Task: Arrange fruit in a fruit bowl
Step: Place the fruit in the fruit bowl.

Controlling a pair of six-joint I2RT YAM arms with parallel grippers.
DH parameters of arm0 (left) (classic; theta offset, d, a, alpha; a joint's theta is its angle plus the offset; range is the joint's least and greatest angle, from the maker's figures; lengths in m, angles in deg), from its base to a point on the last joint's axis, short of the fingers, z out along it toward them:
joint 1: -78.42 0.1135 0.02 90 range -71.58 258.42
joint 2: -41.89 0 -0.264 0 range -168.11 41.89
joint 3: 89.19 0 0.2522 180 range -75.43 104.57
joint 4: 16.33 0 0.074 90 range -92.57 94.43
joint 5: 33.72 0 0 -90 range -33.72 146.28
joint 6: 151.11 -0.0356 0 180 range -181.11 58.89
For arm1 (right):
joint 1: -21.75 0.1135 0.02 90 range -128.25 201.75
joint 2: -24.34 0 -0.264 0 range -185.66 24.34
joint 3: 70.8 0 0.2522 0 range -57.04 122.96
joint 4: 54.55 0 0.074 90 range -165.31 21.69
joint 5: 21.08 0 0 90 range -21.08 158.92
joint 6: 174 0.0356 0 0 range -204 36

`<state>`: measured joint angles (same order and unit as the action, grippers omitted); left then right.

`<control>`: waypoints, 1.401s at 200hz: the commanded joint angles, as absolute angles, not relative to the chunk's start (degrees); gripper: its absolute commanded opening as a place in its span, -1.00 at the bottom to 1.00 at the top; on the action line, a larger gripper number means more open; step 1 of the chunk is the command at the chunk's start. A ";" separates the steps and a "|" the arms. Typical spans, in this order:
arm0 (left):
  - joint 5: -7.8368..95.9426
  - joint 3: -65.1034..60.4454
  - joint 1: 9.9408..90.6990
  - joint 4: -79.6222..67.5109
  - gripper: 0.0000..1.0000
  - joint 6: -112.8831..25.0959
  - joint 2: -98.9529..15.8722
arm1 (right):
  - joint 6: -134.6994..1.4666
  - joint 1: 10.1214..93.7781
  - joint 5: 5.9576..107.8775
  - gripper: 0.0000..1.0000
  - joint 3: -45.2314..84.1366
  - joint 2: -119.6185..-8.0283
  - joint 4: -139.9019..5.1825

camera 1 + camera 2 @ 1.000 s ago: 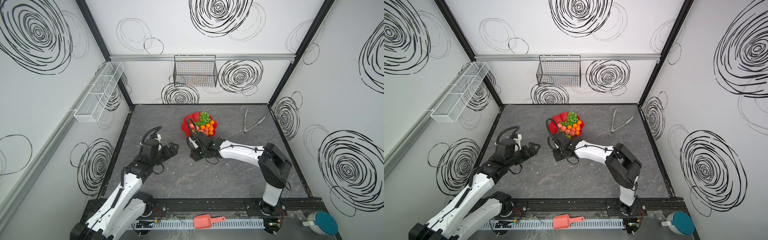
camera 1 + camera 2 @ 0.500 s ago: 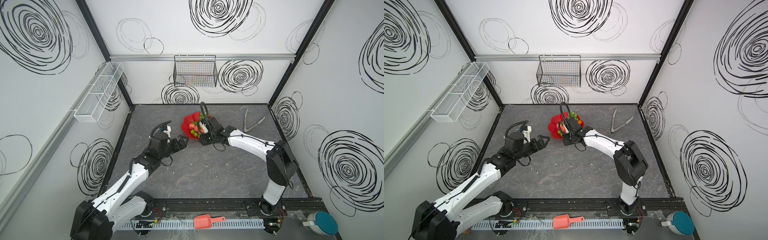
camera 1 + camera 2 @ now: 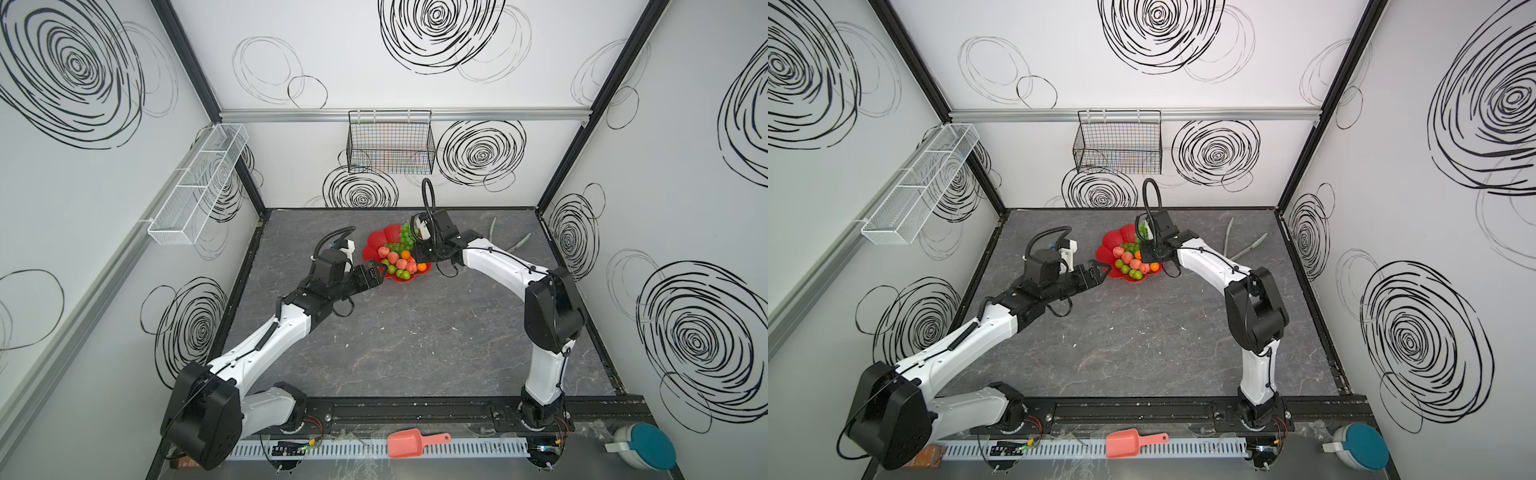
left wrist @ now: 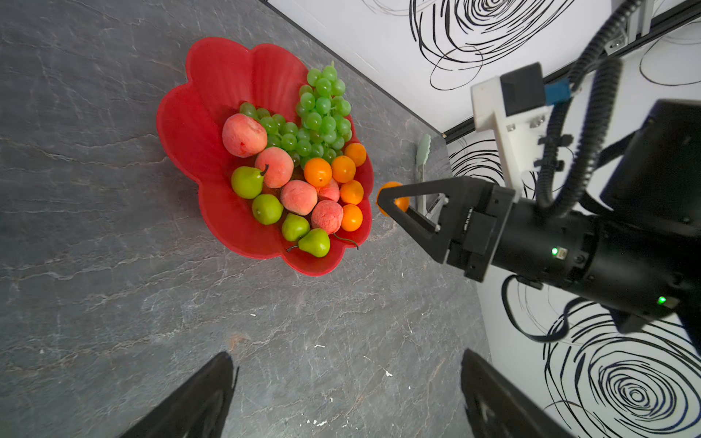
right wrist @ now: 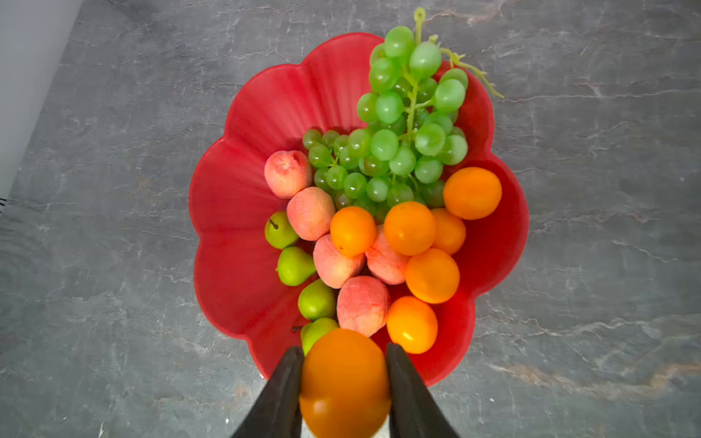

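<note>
The red scalloped fruit bowl (image 3: pixel 373 246) (image 3: pixel 1106 245) (image 4: pixel 212 76) (image 5: pixel 261 113) sits on the grey table toward the back. It holds several tangerines (image 5: pixel 409 227), peaches (image 5: pixel 310 213), green pears (image 5: pixel 295 265) and a bunch of green grapes (image 5: pixel 394 125). My right gripper (image 5: pixel 345 349) (image 3: pixel 423 261) (image 4: pixel 390 201) is shut on one more orange tangerine (image 5: pixel 344 383), just above the bowl's right rim. By the bowl's front left rim my left gripper (image 3: pixel 383 270) (image 3: pixel 1105 269) (image 4: pixel 346 354) is open, with bare table between its fingers.
Pale green tongs (image 3: pixel 505 245) lie on the table right of the bowl. A black wire basket (image 3: pixel 390 145) hangs on the back wall and a white mesh shelf (image 3: pixel 195 187) on the left wall. A salmon scoop (image 3: pixel 415 442) lies beyond the front rail.
My right gripper carried the tangerine from the table in front of the bowl back and right to the bowl's right rim. My left arm reached forward to the bowl's front left side.
</note>
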<state>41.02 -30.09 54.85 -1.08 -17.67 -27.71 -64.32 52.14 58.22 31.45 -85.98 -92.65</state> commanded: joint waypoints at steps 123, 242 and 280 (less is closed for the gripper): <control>39.49 -28.07 54.73 -4.06 0.92 -19.54 -29.00 | -67.68 51.98 64.63 -0.20 40.25 -95.78 -97.88; 41.73 -27.16 54.69 -1.54 0.92 -21.22 -28.83 | -67.83 51.99 64.59 -0.08 41.49 -93.80 -99.05; 42.89 -27.14 53.67 -2.08 0.92 -26.69 -25.71 | -67.75 51.98 63.52 -0.04 37.73 -86.56 -97.54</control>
<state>41.65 -28.32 54.74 0.30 -21.69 -28.39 -67.34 52.10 63.57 39.47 -94.07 -97.87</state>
